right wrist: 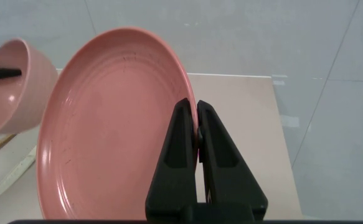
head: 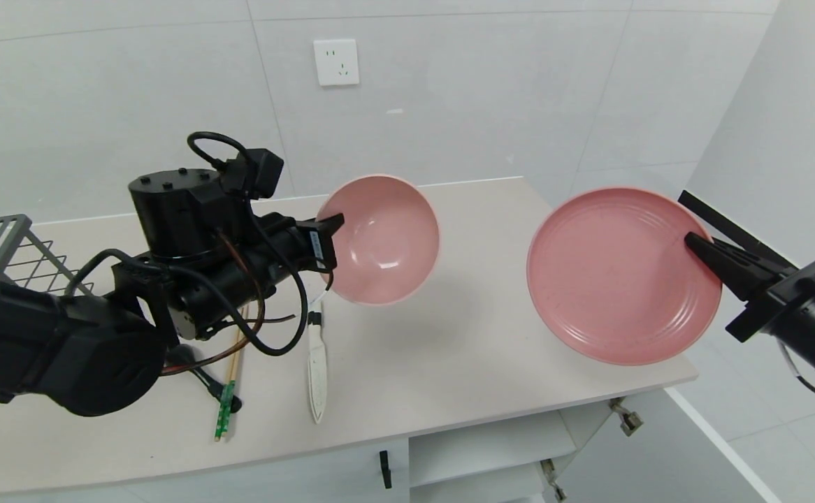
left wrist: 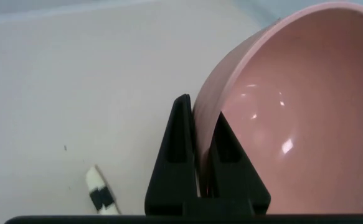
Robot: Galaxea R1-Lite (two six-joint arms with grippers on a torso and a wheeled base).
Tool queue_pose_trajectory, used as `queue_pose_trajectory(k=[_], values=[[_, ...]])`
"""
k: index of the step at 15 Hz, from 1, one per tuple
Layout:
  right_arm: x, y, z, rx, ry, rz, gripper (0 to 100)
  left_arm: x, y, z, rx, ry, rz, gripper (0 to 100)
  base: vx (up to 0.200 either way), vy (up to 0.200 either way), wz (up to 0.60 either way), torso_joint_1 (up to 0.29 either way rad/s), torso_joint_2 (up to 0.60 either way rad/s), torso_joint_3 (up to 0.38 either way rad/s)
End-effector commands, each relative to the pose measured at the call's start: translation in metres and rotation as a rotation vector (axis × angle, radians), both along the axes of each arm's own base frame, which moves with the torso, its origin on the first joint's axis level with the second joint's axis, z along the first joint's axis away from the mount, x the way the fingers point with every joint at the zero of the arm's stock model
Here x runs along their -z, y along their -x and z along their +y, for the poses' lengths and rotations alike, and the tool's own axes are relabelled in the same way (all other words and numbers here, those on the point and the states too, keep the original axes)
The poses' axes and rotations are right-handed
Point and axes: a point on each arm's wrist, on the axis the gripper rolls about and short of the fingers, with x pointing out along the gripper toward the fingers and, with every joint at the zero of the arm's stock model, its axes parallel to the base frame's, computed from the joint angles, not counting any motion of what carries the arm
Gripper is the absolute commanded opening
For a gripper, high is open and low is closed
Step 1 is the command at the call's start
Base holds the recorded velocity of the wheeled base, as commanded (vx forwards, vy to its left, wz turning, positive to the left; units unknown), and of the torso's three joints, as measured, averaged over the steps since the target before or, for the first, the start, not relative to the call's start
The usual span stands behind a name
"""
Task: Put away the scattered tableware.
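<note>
Left gripper [left wrist: 201, 115] is clamped on the rim of a pink bowl [head: 386, 241], one finger inside the wall and one outside. The bowl hangs clear above the counter [head: 463, 363], tipped on its side so that its opening faces back toward the robot. Right gripper [right wrist: 194, 115] is pinched shut on the edge of a pink plate [head: 617, 279], which is held nearly upright above the counter's right end, well apart from the bowl.

Step in hand, as judged: carrying both dishes to the wire rack [head: 2, 241] at the far left. Each dish hangs from a thin rim pinch and could pivot or slip, so travel should be slow, one arm at a time, with the bowl leading and the plate trailing at a distance.

Left arm lies low across the counter's left part, wrist about level, fingers pointing right, above a white knife [head: 316, 367] and chopsticks [head: 228, 395]. Right arm enters from the right, fingers pointing left.
</note>
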Motion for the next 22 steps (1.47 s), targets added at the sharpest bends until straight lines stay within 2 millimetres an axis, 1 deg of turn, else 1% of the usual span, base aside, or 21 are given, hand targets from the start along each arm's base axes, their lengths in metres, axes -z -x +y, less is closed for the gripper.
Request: queue_pose_trajectory(k=[1,2,3,4,6,8,10,13,15,16,18,19,20,21,22], values=[[0.0,0.0,0.0,-0.001,0.0,-0.001,0,-0.002,0.002,0.005,-0.009,0.008,-0.018,0,0.0,0.0,0.0,0.0,0.0,0.0],[0.0,0.0,0.0,-0.001,0.0,-0.001,0,-0.002,0.002,0.005,-0.009,0.008,-0.018,0,0.0,0.0,0.0,0.0,0.0,0.0],[0.0,0.0,0.0,-0.001,0.0,-0.001,0,-0.011,0.006,0.005,-0.002,0.021,-0.046,0,0.0,0.0,0.0,0.0,0.0,0.0],[0.0,0.0,0.0,-0.001,-0.002,-0.002,0,-0.015,0.009,0.006,0.006,0.027,-0.055,0,0.0,0.0,0.0,0.0,0.0,0.0],[0.001,0.0,0.0,-0.004,-0.002,0.005,0,-0.025,0.018,0.011,0.012,0.038,-0.073,0,0.0,0.0,0.0,0.0,0.0,0.0],[0.001,0.001,0.002,-0.014,-0.001,0.008,0,-0.031,0.031,0.021,0.003,0.049,-0.085,0,0.0,0.0,0.0,0.0,0.0,0.0],[0.001,0.0,0.003,-0.015,-0.001,0.006,0,-0.024,0.043,0.032,-0.008,0.039,-0.071,0,0.0,0.0,0.0,0.0,0.0,0.0],[-0.001,0.0,0.003,-0.018,-0.007,-0.001,0,-0.025,0.061,0.046,-0.028,0.029,-0.056,0,0.0,0.0,0.0,0.0,0.0,0.0],[0.0,0.002,0.008,-0.044,-0.007,-0.001,0,-0.026,0.078,0.055,-0.042,0.04,-0.085,0,0.0,0.0,0.0,0.0,0.0,0.0],[0.0,0.004,0.013,-0.073,-0.007,0.001,0,-0.025,0.09,0.062,-0.063,0.041,-0.088,0,0.0,0.0,0.0,0.0,0.0,0.0],[-0.001,0.006,0.021,-0.113,-0.011,-0.005,0,-0.019,0.108,0.071,-0.114,0.042,-0.087,0,0.0,0.0,0.0,0.0,0.0,0.0],[-0.003,0.005,0.022,-0.12,-0.014,-0.013,0,-0.016,0.121,0.078,-0.124,0.052,-0.099,0,0.0,0.0,0.0,0.0,0.0,0.0],[-0.003,0.004,0.022,-0.118,-0.014,-0.022,0,-0.016,0.128,0.084,-0.14,0.064,-0.114,0,0.0,0.0,0.0,0.0,0.0,0.0],[-0.005,0.004,0.022,-0.115,-0.019,-0.046,0,-0.021,0.13,0.087,-0.15,0.08,-0.132,0,0.0,0.0,0.0,0.0,0.0,0.0],[-0.005,0.004,0.022,-0.116,-0.019,-0.047,0,-0.022,0.13,0.088,-0.151,0.083,-0.134,0,0.0,0.0,0.0,0.0,0.0,0.0]])
